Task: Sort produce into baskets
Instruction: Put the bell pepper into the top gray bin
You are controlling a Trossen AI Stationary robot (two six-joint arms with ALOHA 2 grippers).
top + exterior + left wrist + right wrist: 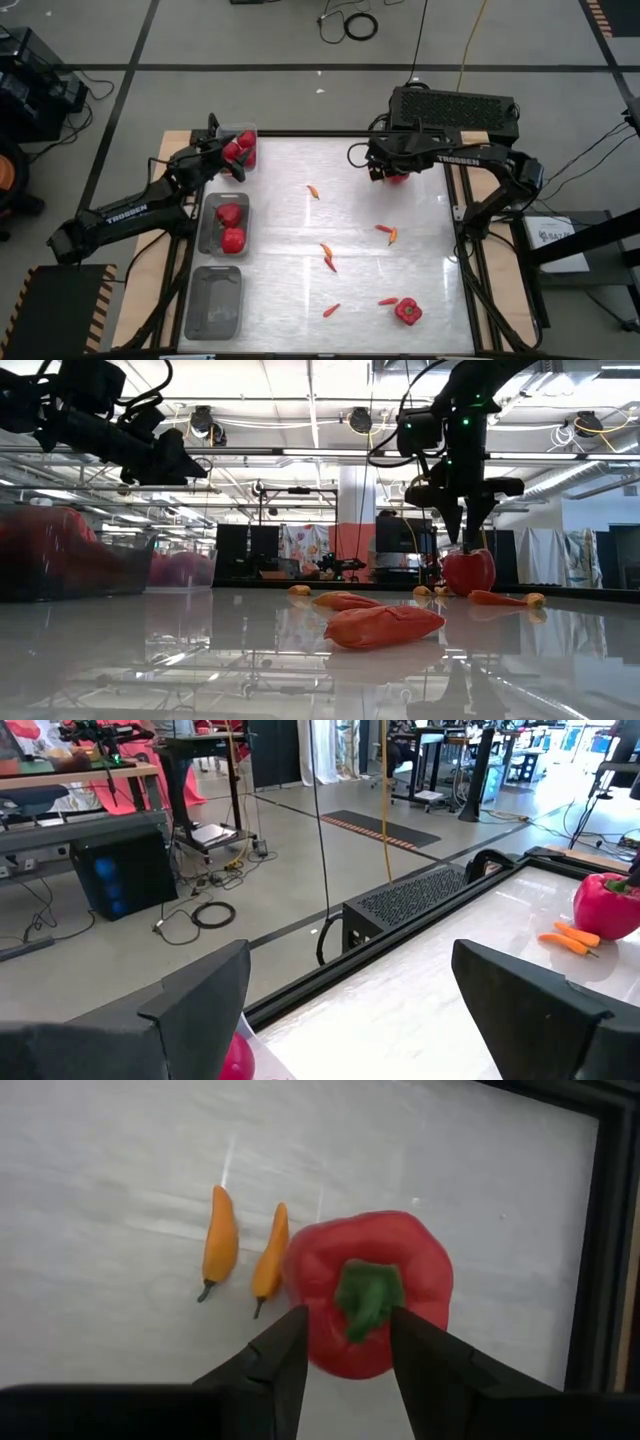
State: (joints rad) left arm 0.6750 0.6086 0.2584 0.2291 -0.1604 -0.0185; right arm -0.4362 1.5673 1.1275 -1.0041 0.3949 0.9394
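Observation:
My right gripper (348,1325) hangs over the table's far right part, partly open above a red bell pepper (397,178) with a green stem. Two orange chilis (220,1240) lie on the table beside the pepper. My left gripper (232,165) waits open by the small clear basket (243,135), which holds tomatoes (240,150). A grey basket (208,225) at the left edge holds two bell peppers (231,228). A second grey basket (213,302) sits nearer. Another bell pepper (407,312) and several chilis (328,257) lie loose on the table. My right gripper has yet to pinch the bell pepper's green stem (365,1295) between its two fingers. The fingers come steeply from above, slanting down. The pepper stands upright below the fingertips (478,532), on the table.
A black perforated box (455,110) stands just beyond the table's far right edge, behind my right arm. Loose chilis are scattered over the middle (313,191) and near part (331,310) of the table. The baskets line the left edge.

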